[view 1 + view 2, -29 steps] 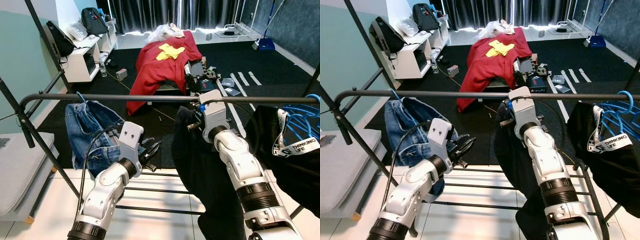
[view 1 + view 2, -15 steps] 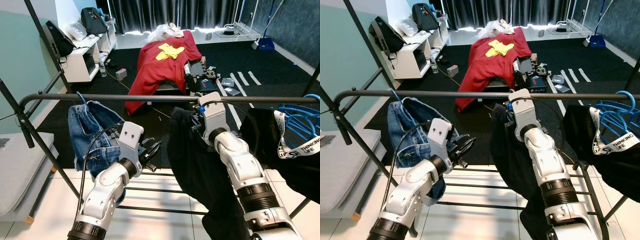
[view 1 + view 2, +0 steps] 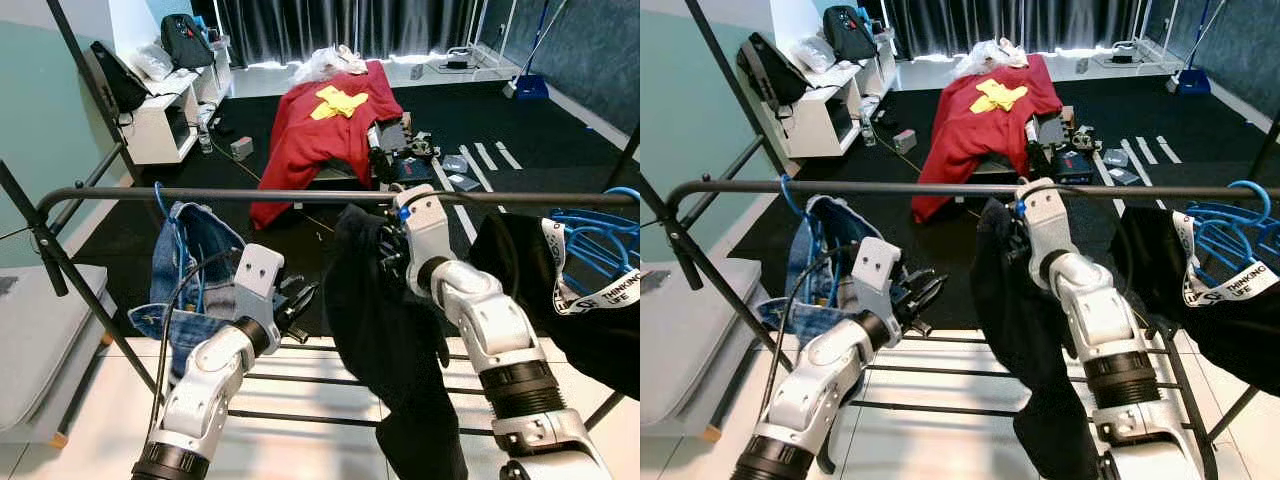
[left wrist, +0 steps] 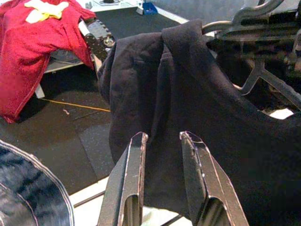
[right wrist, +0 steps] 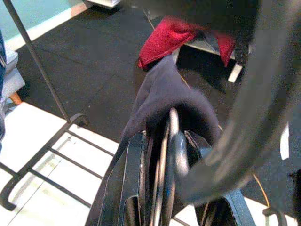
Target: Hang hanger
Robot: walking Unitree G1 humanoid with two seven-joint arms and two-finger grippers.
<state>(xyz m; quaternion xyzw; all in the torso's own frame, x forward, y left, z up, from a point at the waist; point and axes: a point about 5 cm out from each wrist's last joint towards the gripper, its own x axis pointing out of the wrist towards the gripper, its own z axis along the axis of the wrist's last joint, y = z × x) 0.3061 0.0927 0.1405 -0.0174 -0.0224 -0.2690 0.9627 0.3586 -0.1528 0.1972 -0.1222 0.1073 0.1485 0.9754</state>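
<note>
Up at the black clothes rail (image 3: 220,194), right claw (image 3: 392,243) clamped on the hanger (image 5: 167,155) that carries a black garment (image 3: 385,340), just beneath the bar; hook against the rail not made out. Seen from the right wrist, dark cloth draped over the hanger's thin metal between the two fingers (image 5: 134,179). Lower and to the left, left claw (image 3: 298,303) parted a little and gripping nothing, aimed at the black garment's side. Beside it on the rail, blue jeans (image 3: 190,275) on a blue hanger (image 3: 790,196). Farther right, more blue hangers (image 3: 600,235) and another black garment (image 3: 1230,320). Beyond, a red cloth (image 3: 320,120) over a low heap on the dark floor.
</note>
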